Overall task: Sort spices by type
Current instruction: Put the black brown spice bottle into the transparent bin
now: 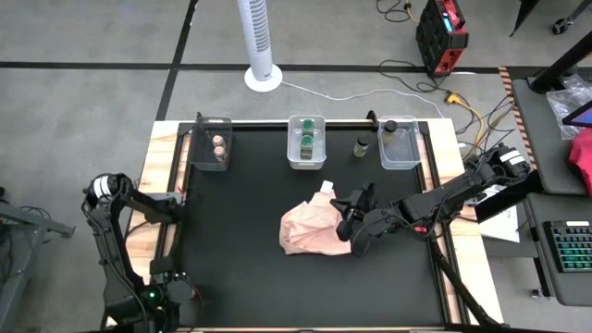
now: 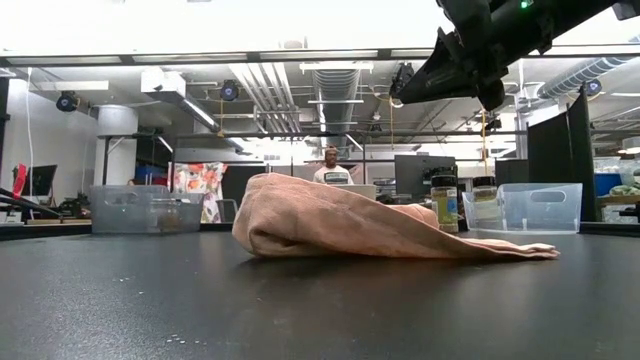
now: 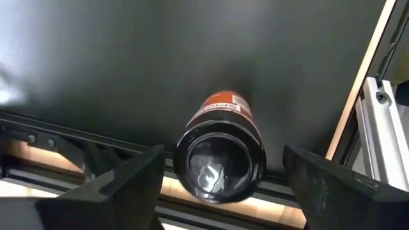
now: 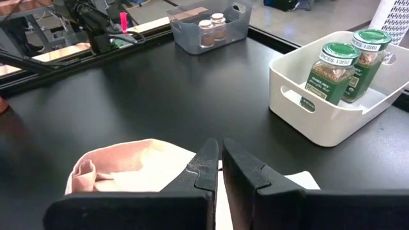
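A spice jar [image 3: 222, 112] with a black lid and an orange-red label stands upright on the black mat, close to its left edge rail. My left gripper [image 3: 222, 160] points straight down over it, open, one finger on each side of the lid and apart from it. In the high view that gripper [image 1: 176, 211] hides the jar. My right gripper [image 1: 347, 222] is shut and hangs above the crumpled pink cloth [image 1: 310, 229], clear of it in the low view [image 2: 405, 90]. A dark-lidded jar [image 1: 362, 145] stands alone on the mat near the far edge.
Three bins line the far edge. The left one [image 1: 211, 143] holds tan-lidded jars, the middle one [image 1: 306, 141] green-lidded jars [image 4: 332, 70], and the right one [image 1: 400, 143] a dark-lidded jar. A white slip [image 1: 326, 188] lies by the cloth. A person [image 2: 331, 170] stands far behind the table.
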`<state>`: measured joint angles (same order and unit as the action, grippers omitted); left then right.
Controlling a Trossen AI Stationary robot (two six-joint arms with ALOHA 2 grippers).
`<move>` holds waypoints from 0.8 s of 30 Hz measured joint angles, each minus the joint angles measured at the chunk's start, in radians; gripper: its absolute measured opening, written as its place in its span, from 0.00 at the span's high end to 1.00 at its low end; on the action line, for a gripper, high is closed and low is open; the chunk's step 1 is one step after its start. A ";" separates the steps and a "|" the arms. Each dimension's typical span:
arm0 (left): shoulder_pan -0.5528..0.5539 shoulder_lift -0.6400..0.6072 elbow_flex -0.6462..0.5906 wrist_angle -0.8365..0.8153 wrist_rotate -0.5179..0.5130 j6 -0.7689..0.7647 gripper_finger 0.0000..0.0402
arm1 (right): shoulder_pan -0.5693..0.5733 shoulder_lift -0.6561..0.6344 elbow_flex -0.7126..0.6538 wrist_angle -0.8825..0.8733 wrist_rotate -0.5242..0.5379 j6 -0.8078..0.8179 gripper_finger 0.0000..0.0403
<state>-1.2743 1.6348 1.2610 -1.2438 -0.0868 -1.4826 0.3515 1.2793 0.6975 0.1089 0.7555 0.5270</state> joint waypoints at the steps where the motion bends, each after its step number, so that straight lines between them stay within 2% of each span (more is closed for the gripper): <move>1: 0.000 0.000 -0.007 0.010 0.000 0.000 0.25 | 0.000 0.000 0.000 0.000 0.000 0.000 0.97; 9: 0.000 0.000 -0.072 0.075 -0.001 0.000 0.29 | 0.000 0.000 0.000 0.000 0.000 -0.001 0.97; 14: 0.000 0.000 -0.093 0.084 -0.002 -0.003 0.38 | 0.000 0.000 -0.001 0.000 0.000 -0.002 0.97; 19: 0.003 0.000 -0.102 0.084 -0.002 -0.003 0.52 | 0.000 0.000 -0.001 0.000 -0.001 -0.003 0.97; 24: 0.004 0.000 -0.090 0.074 -0.009 0.001 0.53 | 0.000 0.000 -0.001 0.000 -0.004 -0.003 0.97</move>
<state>-1.2705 1.6348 1.1712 -1.1696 -0.0961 -1.4821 0.3515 1.2793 0.6968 0.1087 0.7513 0.5243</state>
